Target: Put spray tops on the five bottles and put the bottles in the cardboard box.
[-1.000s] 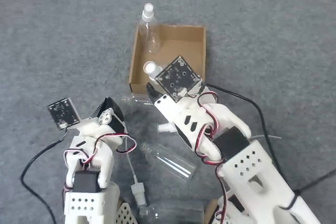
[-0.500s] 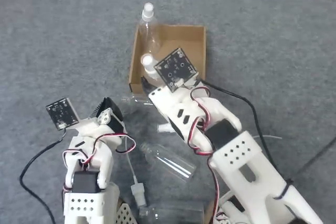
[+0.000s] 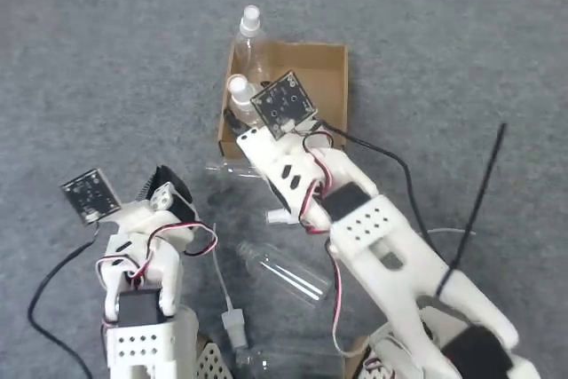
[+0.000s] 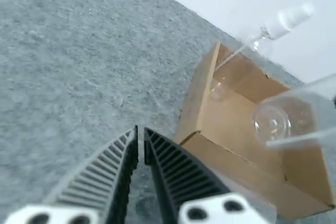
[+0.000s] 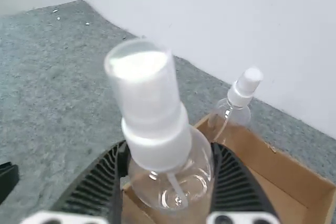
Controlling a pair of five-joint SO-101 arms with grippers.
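Observation:
My right gripper (image 3: pixel 241 117) (image 5: pixel 168 182) is shut on a clear bottle with a white spray top (image 3: pixel 238 88) (image 5: pixel 157 129), held upright over the left side of the cardboard box (image 3: pixel 328 64) (image 5: pixel 273 182) (image 4: pixel 236 129). A second capped bottle (image 3: pixel 251 37) (image 5: pixel 237 103) (image 4: pixel 275 24) stands in the box's far left corner. In the left wrist view the held bottle's base (image 4: pixel 283 119) hangs above the box. My left gripper (image 3: pixel 167 188) (image 4: pixel 140 148) is shut with nothing in it, over the carpet near and to the left of the box.
Uncapped clear bottles lie on the grey carpet: one (image 3: pixel 286 272) between the arms, one (image 3: pixel 288 361) at the near edge, one (image 3: pixel 229 169) by the box's front. Loose spray tops lie at the near middle (image 3: pixel 235 324) and under the right arm (image 3: pixel 280 216).
The right arm has carried its bottle farther back and left, over the box's left side. The left arm has shifted a little to the left.

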